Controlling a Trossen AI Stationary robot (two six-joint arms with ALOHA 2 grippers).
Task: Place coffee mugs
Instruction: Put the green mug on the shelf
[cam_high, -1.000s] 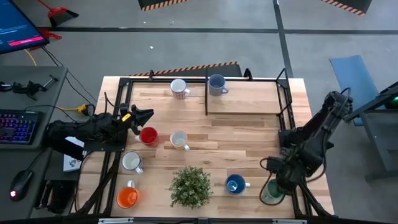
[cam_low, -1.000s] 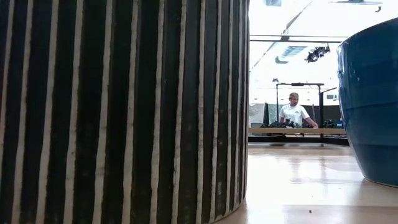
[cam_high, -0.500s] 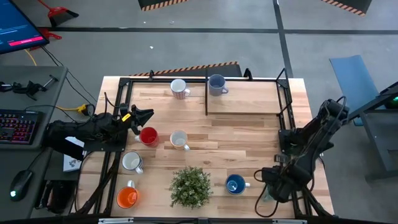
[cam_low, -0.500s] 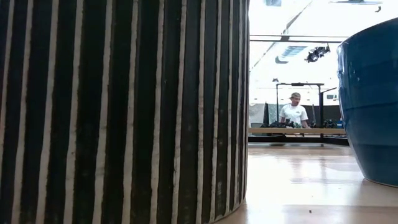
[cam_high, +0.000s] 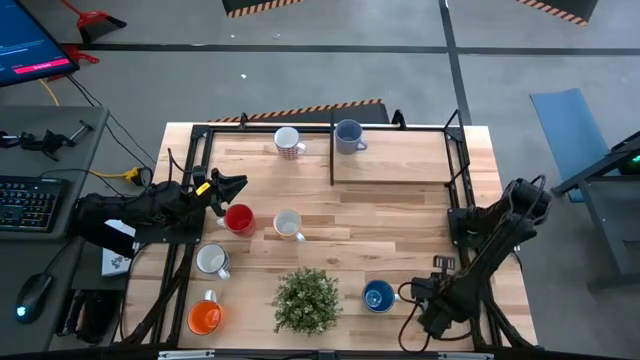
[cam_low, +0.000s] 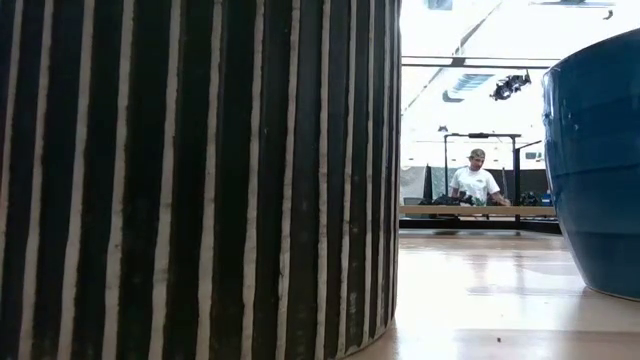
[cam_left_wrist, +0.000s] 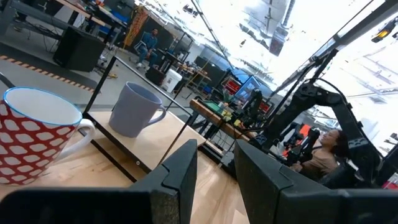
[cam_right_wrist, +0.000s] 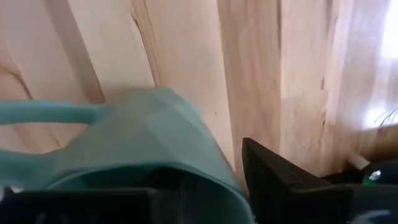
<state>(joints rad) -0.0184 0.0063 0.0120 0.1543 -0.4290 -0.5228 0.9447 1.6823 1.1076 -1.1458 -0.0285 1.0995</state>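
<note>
Even overhead light, soft shadows; right wrist view blurred, window glare.

From above I can't see the green mug (cam_right_wrist: 143, 149), apparently hidden beneath my right gripper (cam_high: 432, 312) just beside the blue mug (cam_high: 377, 296).

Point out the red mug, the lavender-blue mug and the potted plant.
red mug (cam_high: 239, 218), high view, on its red inside.
lavender-blue mug (cam_high: 348, 133), high view, on its opening.
potted plant (cam_high: 306, 299), high view, on the middle of its leaves.
</note>
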